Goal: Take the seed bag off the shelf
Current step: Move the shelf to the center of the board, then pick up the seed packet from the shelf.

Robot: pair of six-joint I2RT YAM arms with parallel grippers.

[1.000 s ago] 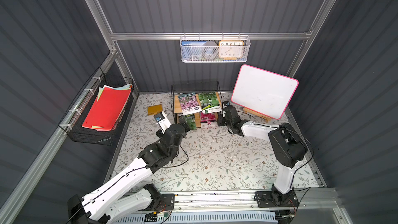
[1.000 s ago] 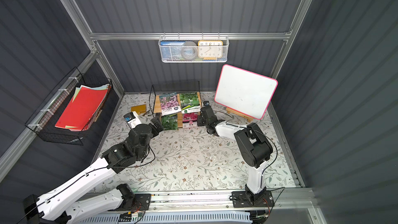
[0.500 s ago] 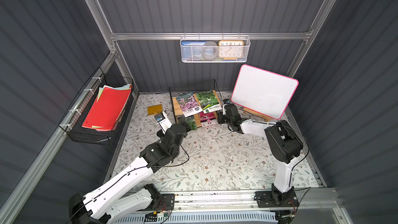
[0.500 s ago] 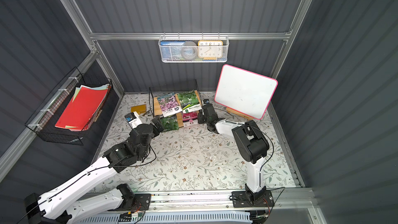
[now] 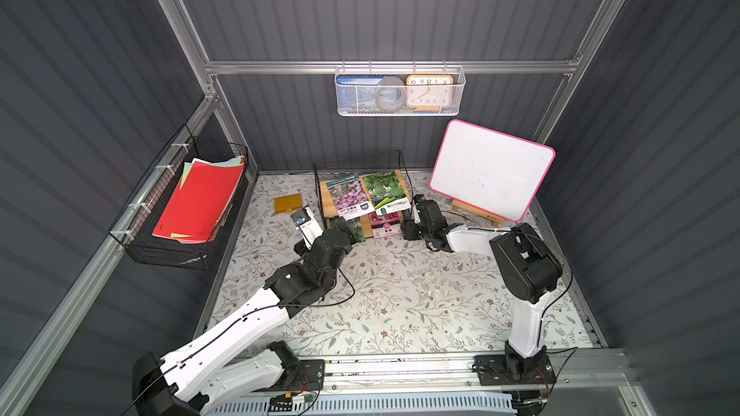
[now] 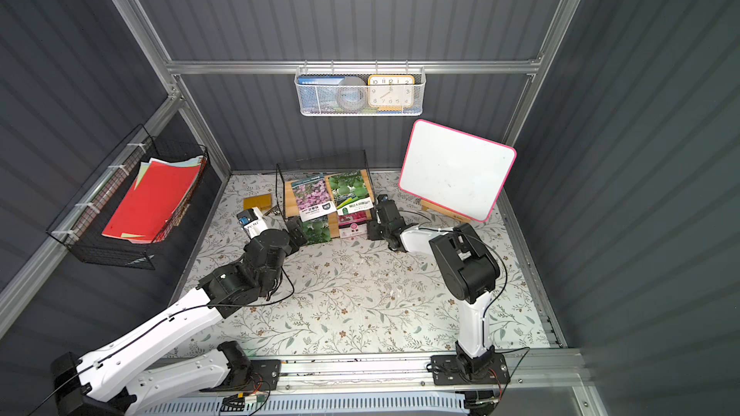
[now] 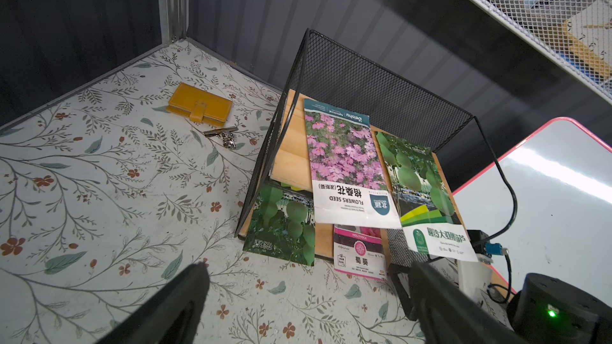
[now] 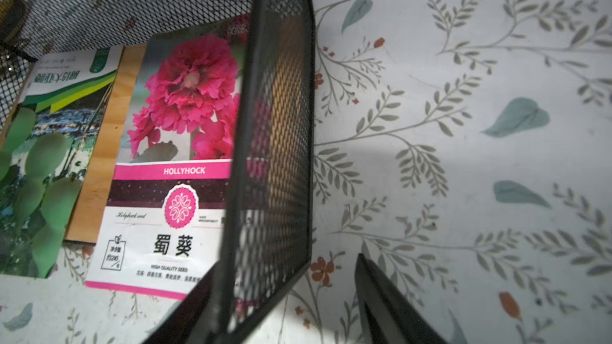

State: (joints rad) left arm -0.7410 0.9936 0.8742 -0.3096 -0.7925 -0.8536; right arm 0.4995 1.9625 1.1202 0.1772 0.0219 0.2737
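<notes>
Released, the right hand straddles the mesh side of the shelf, beside the glossy hollyhock seed bag on its wooden board. The left hand gapes wide, empty.

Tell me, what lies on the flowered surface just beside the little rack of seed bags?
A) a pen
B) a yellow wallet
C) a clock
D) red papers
B: a yellow wallet lies flat there, close to the side of the shelf.

Left tool wide open — right tool parted.
</notes>
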